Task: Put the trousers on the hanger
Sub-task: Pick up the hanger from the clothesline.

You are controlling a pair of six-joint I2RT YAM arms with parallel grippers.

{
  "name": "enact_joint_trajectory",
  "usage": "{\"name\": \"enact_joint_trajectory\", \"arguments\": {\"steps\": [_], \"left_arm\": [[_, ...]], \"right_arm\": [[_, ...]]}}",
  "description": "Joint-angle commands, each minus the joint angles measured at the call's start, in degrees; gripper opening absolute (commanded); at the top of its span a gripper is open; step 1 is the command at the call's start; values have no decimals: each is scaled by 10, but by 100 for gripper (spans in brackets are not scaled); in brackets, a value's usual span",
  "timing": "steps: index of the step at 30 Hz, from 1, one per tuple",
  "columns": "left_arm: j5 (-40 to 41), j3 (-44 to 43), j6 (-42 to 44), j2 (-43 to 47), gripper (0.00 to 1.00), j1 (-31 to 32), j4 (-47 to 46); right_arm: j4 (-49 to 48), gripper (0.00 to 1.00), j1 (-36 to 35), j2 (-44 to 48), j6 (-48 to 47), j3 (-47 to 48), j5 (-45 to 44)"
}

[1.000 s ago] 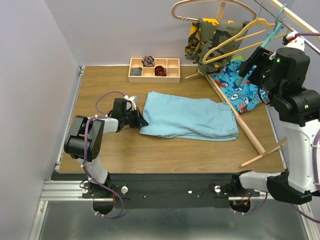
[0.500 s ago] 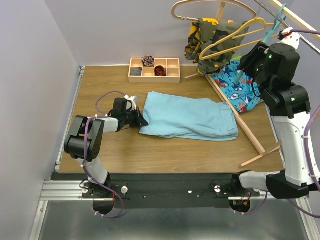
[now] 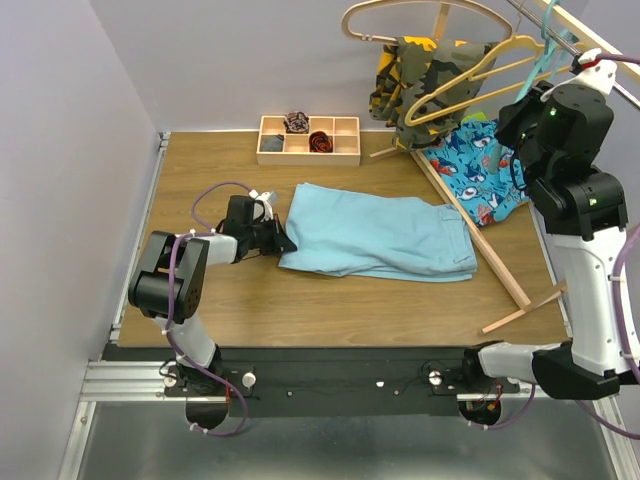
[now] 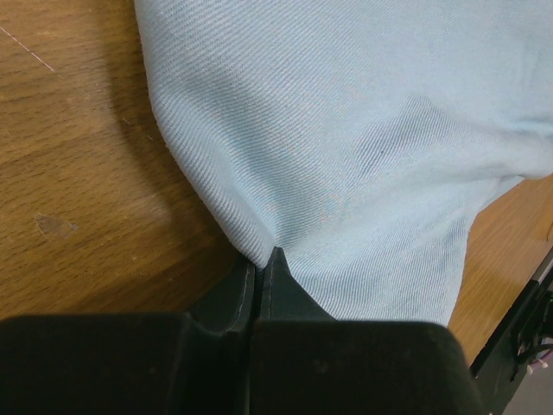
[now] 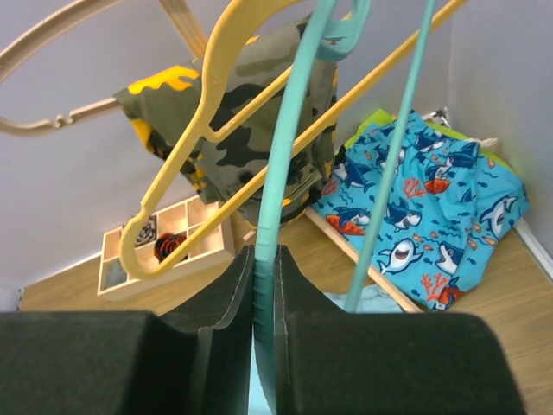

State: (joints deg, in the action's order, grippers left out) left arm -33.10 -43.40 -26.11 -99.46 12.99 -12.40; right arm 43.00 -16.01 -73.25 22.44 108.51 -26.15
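Observation:
The light blue trousers [image 3: 380, 235] lie folded flat on the wooden table, mid-table. My left gripper [image 3: 283, 243] is low at their left edge. In the left wrist view it [image 4: 262, 255] is shut on a pinch of the trousers' [image 4: 363, 130] hem. The teal hanger [image 3: 545, 55] hangs from the rail at the far right. My right gripper [image 3: 530, 100] is raised up to it. In the right wrist view the jaws [image 5: 266, 251] are shut on one arm of the hanger [image 5: 289, 147].
A yellow hanger [image 3: 470, 85], a pale wooden hanger [image 3: 420, 15] and a camouflage garment [image 3: 420, 70] crowd the rail beside the teal one. A shark-print cloth [image 3: 475, 175] lies under it. A wooden compartment tray [image 3: 308, 140] sits at the back. Rack legs [image 3: 480, 240] slant across the table's right side.
The right gripper has risen toward the rail and shut on the teal hanger's arm. The left arm and the trousers have stayed put.

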Motion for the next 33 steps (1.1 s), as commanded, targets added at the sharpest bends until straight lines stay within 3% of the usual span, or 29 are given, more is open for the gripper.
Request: {"name": "enact_joint_trajectory", "arguments": {"steps": [1,5,11,26,33], "left_arm": [[9,-2,11,-18,0,15,25],[9,-2,10,-22,0,16,24],[8,-2,8,-26,0,19,21],[6,-1,4,-34,0,25,15],[5,-1,5,-30,0,25,15]], "right_arm": [[-14,14,2,15,-7,15,15],[-17,5,2,20,-13,19,26],[-19,1,3,23,-11,37,36],[-13,1,2,58,39,27,67],[43,1,2,90,73,-3,82]]}}
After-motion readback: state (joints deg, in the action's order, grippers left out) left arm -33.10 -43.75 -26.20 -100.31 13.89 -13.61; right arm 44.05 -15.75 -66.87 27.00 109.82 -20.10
